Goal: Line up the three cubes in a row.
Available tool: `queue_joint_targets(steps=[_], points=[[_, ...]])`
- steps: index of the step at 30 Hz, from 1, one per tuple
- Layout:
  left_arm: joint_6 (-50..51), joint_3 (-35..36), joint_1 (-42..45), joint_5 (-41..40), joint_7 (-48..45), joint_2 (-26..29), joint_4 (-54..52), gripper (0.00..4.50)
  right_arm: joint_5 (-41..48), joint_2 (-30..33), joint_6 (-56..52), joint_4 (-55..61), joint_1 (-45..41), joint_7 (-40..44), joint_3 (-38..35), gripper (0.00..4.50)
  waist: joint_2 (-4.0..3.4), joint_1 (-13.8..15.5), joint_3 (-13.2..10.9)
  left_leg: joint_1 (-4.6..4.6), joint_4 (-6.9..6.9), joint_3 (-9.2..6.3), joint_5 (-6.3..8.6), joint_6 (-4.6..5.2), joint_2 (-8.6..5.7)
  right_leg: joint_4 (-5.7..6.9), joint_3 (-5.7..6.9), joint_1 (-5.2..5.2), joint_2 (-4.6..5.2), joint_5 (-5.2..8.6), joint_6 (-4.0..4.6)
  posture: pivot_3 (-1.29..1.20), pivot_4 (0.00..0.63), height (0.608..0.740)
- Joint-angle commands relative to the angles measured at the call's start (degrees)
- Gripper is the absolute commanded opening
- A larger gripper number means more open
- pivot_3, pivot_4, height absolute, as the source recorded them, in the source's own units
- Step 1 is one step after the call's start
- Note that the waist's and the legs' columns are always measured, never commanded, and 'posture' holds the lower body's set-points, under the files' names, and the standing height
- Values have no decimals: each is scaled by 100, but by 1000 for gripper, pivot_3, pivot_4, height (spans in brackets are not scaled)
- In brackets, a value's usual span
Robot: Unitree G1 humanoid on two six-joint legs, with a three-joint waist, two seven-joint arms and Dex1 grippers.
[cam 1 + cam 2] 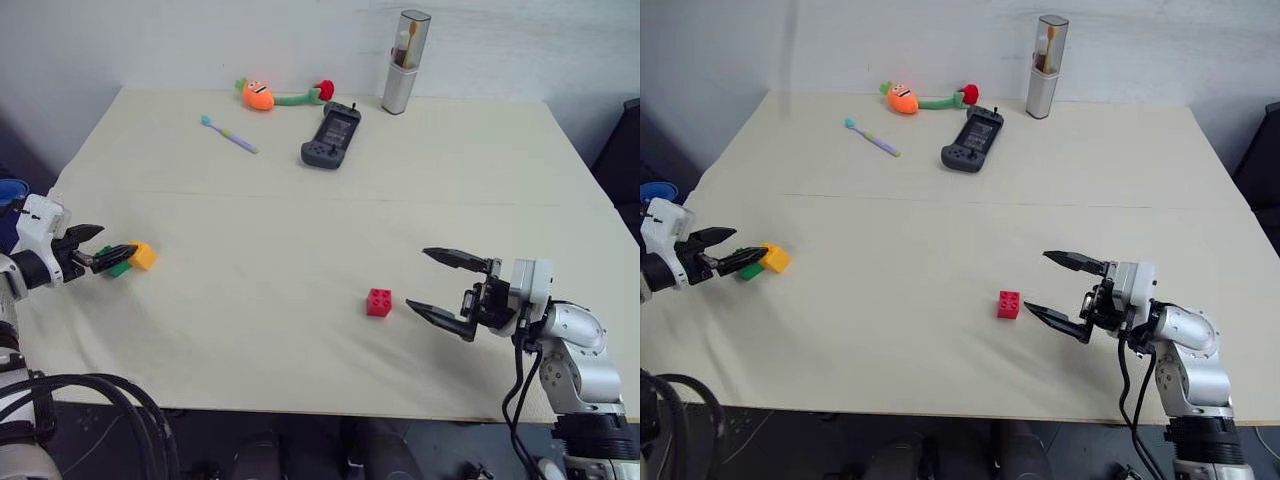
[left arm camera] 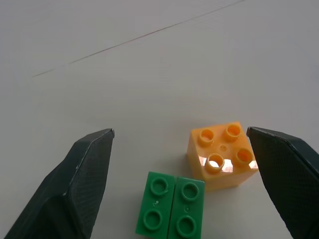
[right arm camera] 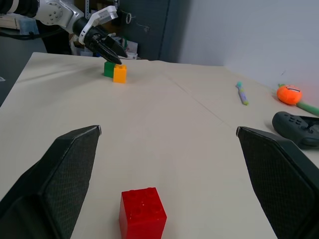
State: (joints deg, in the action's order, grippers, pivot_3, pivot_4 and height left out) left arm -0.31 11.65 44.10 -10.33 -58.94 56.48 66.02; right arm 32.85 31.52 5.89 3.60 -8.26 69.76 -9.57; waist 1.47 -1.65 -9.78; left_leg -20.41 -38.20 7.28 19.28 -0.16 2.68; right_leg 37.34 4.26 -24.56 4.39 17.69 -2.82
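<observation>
Toothbrush (image 1: 229, 134), gamepad (image 1: 331, 139), carrot toy (image 1: 258, 95)

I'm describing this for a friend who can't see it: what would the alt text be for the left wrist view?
An open black claw frames two studded toy blocks on a pale table: an orange-yellow block and a green block touching at a corner. Neither finger touches a block.

Cream table (image 1: 300, 220). Green cube (image 2: 171, 211) and orange-yellow cube (image 2: 223, 156) touching, between the left claw's tips. Red cube (image 1: 379, 302) just ahead of the right claw. Far beyond both claws: toothbrush (image 1: 230, 135), game controller (image 1: 331, 139), carrot toy (image 1: 258, 95), toothbrush case (image 1: 404, 62).
</observation>
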Motion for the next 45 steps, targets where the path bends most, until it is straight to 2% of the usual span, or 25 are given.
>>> queue_joint_targets(steps=[1,8,16,26,29,37,40,45], points=[[-55,-16,369,175,-261,302,347,4500,119,125,1,380,125,-112,-237,4472,0,6,0,0,-2,1,0,0,0,2,6,-1,0,0,0,0,150,740],[-388,-338,378,707,-528,499,619,4500,148,177,-21,533,295,-198,-293,4472,3,8,-1,4,-6,1,-1,1,-1,6,13,1,3,0,0,0,150,740],[-791,-655,348,1284,-140,495,833,4500,179,261,-221,932,504,-419,-339,4472,7,15,-1,3,-6,-3,-1,1,-1,7,8,1,9,0,0,0,150,740],[-451,-404,602,1206,271,15,981,4500,261,511,-504,1154,558,-538,-500,4472,10,32,0,2,-7,-4,-1,2,-3,9,12,3,13,0,0,0,150,740],[-445,-386,589,1235,282,-33,988,3980,302,561,-606,1288,576,-623,-526,4500,10,14,0,3,-7,-4,-1,1,-1,10,15,2,11,0,0,0,150,740],[-601,-227,523,1154,251,25,986,1555,290,511,-683,1462,692,-766,-548,4500,12,20,0,5,-8,-1,-2,0,-1,12,17,2,9,0,0,0,150,740],[-814,-234,444,1199,-195,287,900,1515,278,460,-684,1531,746,-826,-517,4500,13,21,0,5,-8,-1,-2,0,-1,12,17,2,9,0,0,0,150,740],[-1132,-235,59,981,-2094,947,483,1515,378,566,-740,1367,678,-711,-603,4500,25,-25,-5,8,-4,19,-1,-2,5,16,25,-7,-3,0,0,0,150,740]])
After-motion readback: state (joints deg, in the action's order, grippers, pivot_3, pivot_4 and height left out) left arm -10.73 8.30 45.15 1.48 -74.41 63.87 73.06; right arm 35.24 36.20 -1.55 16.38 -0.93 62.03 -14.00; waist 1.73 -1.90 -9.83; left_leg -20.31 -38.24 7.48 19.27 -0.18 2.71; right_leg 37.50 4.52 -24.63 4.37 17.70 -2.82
